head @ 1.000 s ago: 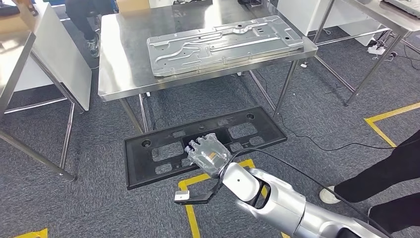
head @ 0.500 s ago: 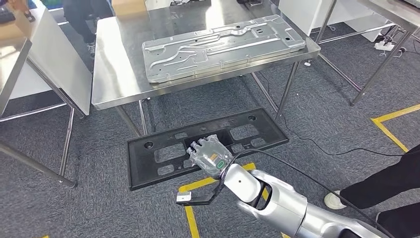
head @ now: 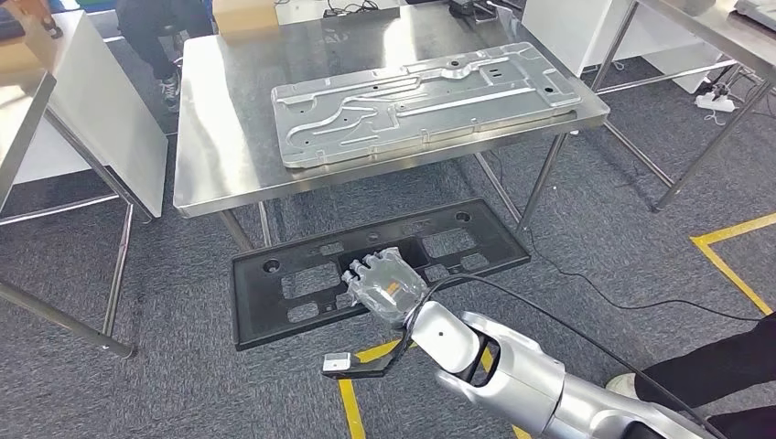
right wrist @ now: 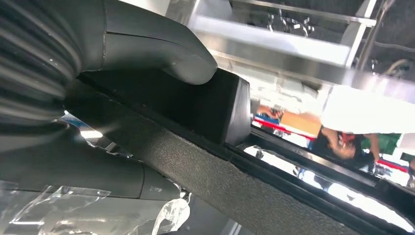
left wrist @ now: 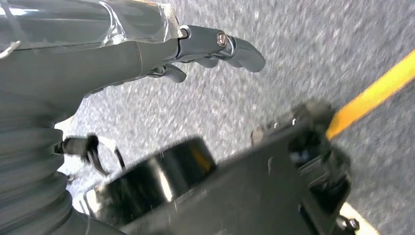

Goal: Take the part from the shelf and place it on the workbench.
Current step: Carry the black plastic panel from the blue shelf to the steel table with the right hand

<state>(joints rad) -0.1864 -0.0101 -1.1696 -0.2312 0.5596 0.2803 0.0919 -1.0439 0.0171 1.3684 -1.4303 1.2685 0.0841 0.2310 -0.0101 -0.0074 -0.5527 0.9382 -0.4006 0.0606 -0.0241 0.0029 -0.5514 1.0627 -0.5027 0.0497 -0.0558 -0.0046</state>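
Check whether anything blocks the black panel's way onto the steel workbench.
The right hand holds the black panel below the workbench. A large metal plate already covers much of the top; bare surface remains beside it.

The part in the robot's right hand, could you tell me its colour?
Black part, best seen in the head view.

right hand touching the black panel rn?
Touching. In the right wrist view the right hand's thumb lies on the black panel, with more of the hand under it; the head view agrees.

metal panel [head: 425,96] on workbench [head: 220,137], part [head: 302,274] before it
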